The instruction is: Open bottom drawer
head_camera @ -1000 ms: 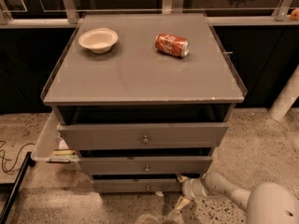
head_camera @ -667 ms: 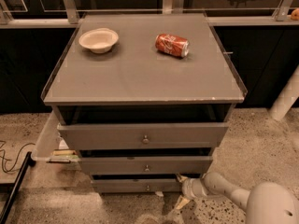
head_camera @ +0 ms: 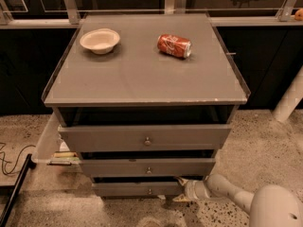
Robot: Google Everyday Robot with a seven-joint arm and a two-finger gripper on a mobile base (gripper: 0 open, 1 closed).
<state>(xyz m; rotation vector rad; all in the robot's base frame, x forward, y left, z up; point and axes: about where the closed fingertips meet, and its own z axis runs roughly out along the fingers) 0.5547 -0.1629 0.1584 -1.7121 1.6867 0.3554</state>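
we see the grey cabinet (head_camera: pixel 142 74) standing on a speckled floor (head_camera: pixel 265 145), its front facing the near side. the bottom drawer (head_camera: pixel 123 189) is the lowest of three fronts, right at floor level, under the middle drawer (head_camera: pixel 118 167) and the top drawer (head_camera: pixel 109 137). its long axis runs left to right, its flat face points near, and a small round knob (head_camera: pixel 149 191) sits at its middle. a dark gap shows along its upper edge, as above the other two fronts.

the gripper (head_camera: pixel 182 189) is low at the right end of the bottom drawer front, close against that edge; it is partly open; we cannot tell whether it is closing. the pale arm (head_camera: pixel 232 195) reaches in from the near right corner, just above the floor.

bare floor lies near the left and middle of the drawer. at the cabinet's left side are a clear bin (head_camera: pixel 45 143) and a dark cable (head_camera: pixel 9 161). on top, a bowl (head_camera: pixel 100 40) sits far left and a red can (head_camera: pixel 174 46) lies on its side far right, well apart.
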